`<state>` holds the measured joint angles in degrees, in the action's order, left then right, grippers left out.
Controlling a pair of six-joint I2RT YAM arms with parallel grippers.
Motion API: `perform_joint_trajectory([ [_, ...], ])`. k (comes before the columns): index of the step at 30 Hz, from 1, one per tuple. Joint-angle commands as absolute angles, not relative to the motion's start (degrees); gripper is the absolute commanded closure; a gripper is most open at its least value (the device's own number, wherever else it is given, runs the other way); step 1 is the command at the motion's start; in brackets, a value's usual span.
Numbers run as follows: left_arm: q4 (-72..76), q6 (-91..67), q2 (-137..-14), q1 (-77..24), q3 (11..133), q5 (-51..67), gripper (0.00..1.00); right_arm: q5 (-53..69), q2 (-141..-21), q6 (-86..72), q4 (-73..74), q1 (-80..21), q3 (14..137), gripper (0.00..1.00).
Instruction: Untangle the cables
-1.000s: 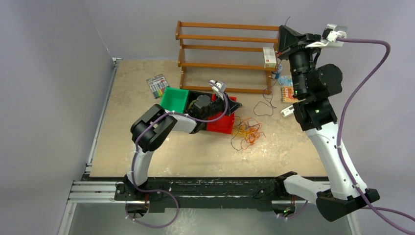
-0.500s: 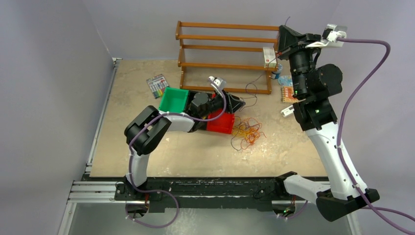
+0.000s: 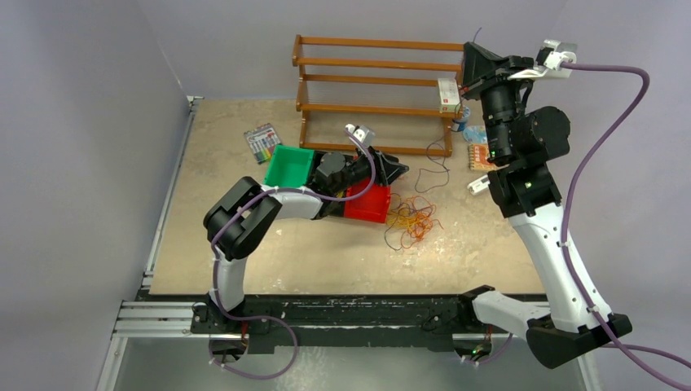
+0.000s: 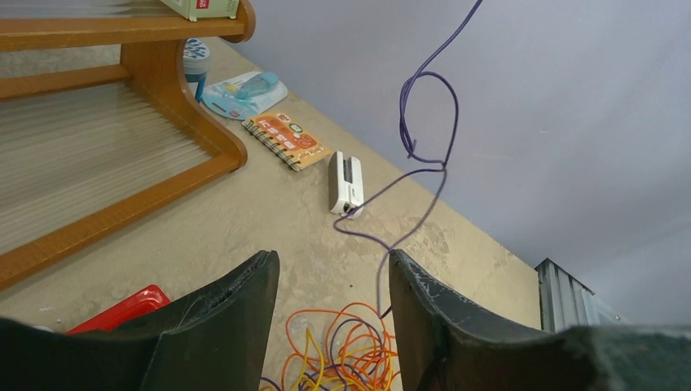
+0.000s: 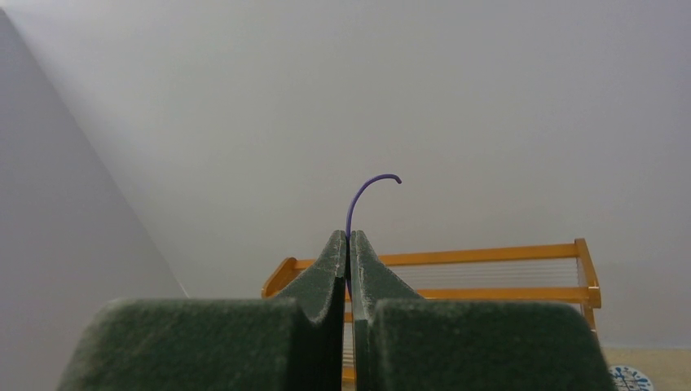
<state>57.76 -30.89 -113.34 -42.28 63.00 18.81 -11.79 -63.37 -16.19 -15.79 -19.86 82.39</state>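
Note:
The cables [image 3: 410, 218] lie as a loose tangle of orange, yellow and purple loops on the table, right of a red bin [image 3: 368, 205]. One purple cable [image 3: 440, 163] hangs clear of the tangle from my right gripper [image 3: 473, 53], which is held high by the rack and shut on it. In the right wrist view that gripper [image 5: 348, 236] pinches the purple cable [image 5: 371, 183], whose curled end sticks out above the tips. My left gripper [image 3: 398, 171] hangs open just left of the tangle. In the left wrist view the left gripper [image 4: 332, 259] is empty, with the tangle [image 4: 350, 350] below and the purple cable [image 4: 444, 106] looping beyond.
A wooden rack [image 3: 371, 81] stands at the back with a small box [image 3: 448, 95] on it. A black bin stands between a green bin [image 3: 291, 164] and the red one. A pen card [image 3: 262, 142], an orange notebook [image 4: 291, 140] and a white gadget [image 4: 345, 181] lie on the table.
My left gripper has gone from shut to open and has risen slightly. The hanging purple cable has swung about. The right arm has not moved.

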Motion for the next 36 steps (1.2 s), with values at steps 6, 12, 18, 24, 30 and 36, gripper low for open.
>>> perform_joint_trajectory([
  [6,62.82,-33.36,-111.7,-42.1,63.5,18.31,0.47,-9.98,-63.36,-17.48,-18.54,-19.86,84.55,1.0],
  [12,66.41,-35.78,-113.09,-42.17,64.13,20.44,0.46,-9.46,-63.54,-17.98,-18.63,-19.86,84.39,1.0],
  [18,60.78,-31.61,-115.33,-42.86,65.19,20.85,0.57,-9.23,-63.5,-18.17,-18.63,-19.86,84.31,1.0],
  [24,52.37,-25.74,-115.62,-43.32,66.63,18.18,0.77,-9.18,-63.5,-18.29,-18.63,-19.86,84.19,1.0],
  [30,49.86,-24.82,-116.21,-43.33,67.7,17.81,0.93,-9.11,-63.54,-18.37,-18.59,-19.86,84.22,1.0],
  [36,49.24,-25.95,-116.91,-43.38,68.54,17.71,0.78,-9.14,-63.54,-18.41,-18.72,-19.86,84.06,1.0],
])
